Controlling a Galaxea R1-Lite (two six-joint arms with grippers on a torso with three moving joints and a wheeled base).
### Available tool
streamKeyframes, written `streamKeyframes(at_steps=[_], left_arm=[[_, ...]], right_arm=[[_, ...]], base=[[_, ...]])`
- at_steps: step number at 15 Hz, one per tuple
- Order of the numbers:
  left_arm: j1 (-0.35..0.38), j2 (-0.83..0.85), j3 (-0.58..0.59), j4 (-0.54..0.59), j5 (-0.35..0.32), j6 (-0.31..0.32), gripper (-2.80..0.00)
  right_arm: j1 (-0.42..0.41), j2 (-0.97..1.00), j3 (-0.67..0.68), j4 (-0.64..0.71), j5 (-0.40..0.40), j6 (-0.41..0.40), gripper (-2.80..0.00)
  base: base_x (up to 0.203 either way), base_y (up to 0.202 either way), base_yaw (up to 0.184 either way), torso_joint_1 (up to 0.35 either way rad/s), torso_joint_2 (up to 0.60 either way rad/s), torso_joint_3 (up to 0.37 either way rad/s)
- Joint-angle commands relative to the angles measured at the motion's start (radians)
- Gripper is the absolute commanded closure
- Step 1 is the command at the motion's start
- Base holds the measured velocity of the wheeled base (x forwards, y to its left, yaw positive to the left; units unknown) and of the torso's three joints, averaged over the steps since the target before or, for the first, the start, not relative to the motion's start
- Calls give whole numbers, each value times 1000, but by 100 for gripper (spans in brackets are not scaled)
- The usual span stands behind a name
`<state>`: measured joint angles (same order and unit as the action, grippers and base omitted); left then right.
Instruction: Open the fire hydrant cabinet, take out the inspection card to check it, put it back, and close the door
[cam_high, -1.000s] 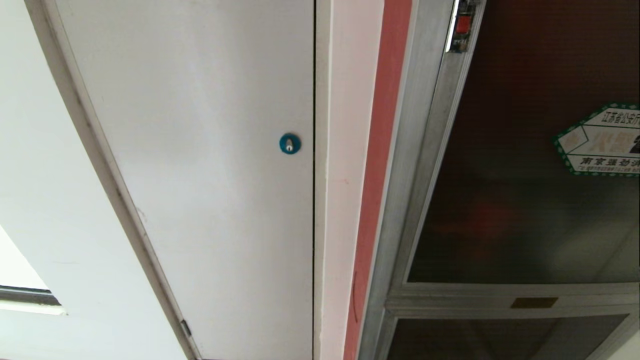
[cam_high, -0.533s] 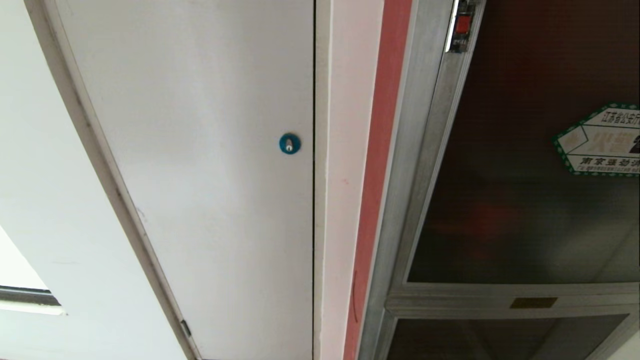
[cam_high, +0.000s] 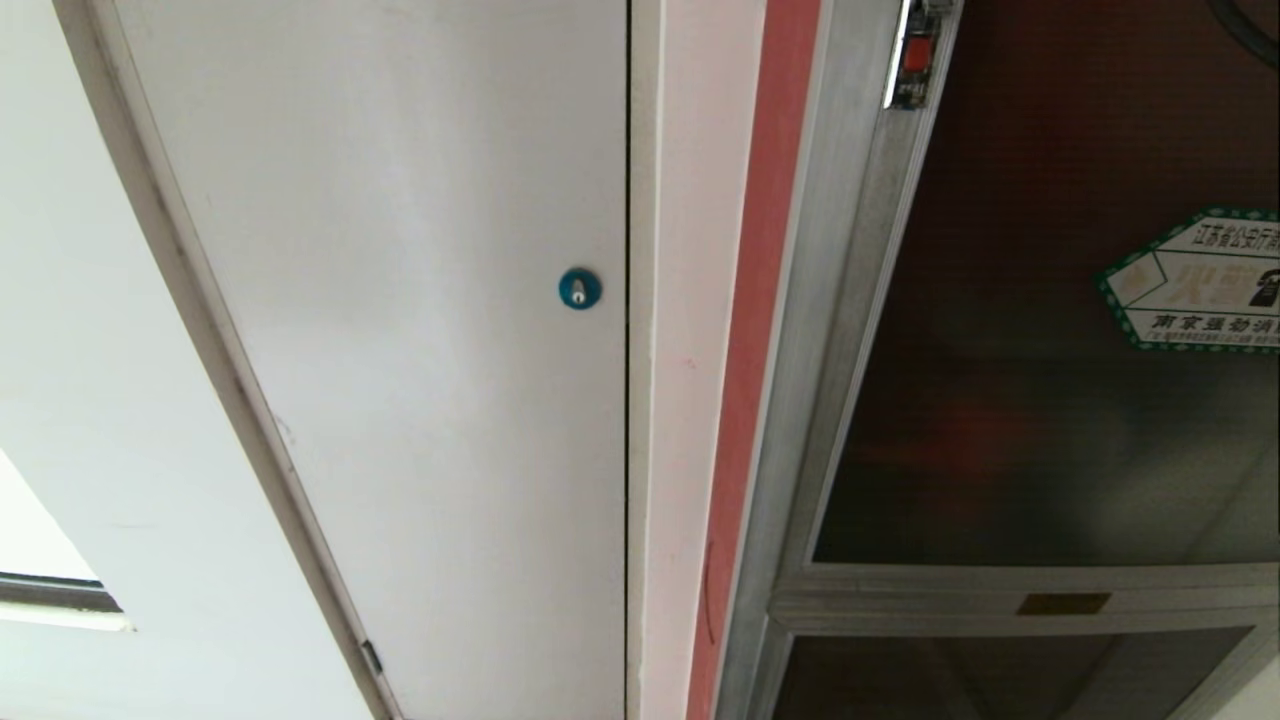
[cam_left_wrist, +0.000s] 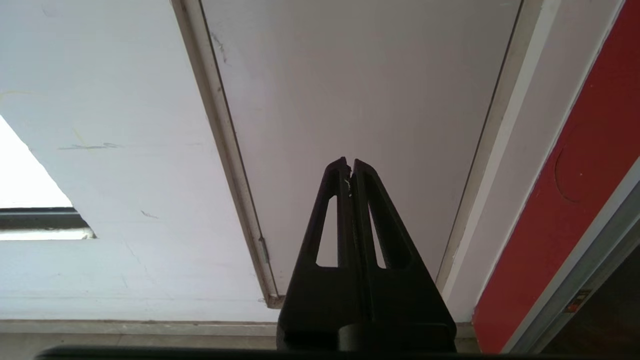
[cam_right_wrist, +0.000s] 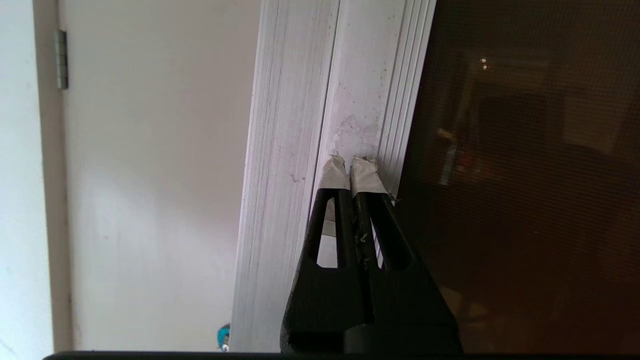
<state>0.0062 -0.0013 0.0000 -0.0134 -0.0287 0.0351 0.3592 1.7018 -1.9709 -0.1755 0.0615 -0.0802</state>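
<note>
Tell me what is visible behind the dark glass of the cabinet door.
Behind the door, only a blurred red shape and a pale patch show. The tinted glass hides what they are; no card is visible.

Black slotted fingers (cam_left_wrist: 367, 210), right pair's tips (cam_right_wrist: 367, 175) white-taped

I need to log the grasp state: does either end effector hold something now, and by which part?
Nothing is held. The right end effector is shut and empty against the door frame; the left end effector is shut and empty too.
</note>
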Motion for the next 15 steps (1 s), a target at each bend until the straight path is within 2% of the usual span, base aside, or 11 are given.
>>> streamKeyframes(at_steps=[1, 6, 12, 15], left_arm=[[1, 0, 8, 0, 0, 0, 0], [0, 0, 8, 0, 0, 0, 0], [0, 0, 8, 0, 0, 0, 0], [1, 0, 6, 0, 0, 0, 0]], right_arm=[[-14, 22, 1, 8, -3, -1, 0], [-7, -10, 1, 39, -1, -1, 0], [94, -136, 41, 117, 2, 12, 0], [108, -182, 63, 196, 3, 164, 0]], base=[[0, 0, 0, 0, 0, 0], [0, 0, 0, 0, 0, 0], [0, 0, 0, 0, 0, 0], [0, 0, 0, 0, 0, 0]])
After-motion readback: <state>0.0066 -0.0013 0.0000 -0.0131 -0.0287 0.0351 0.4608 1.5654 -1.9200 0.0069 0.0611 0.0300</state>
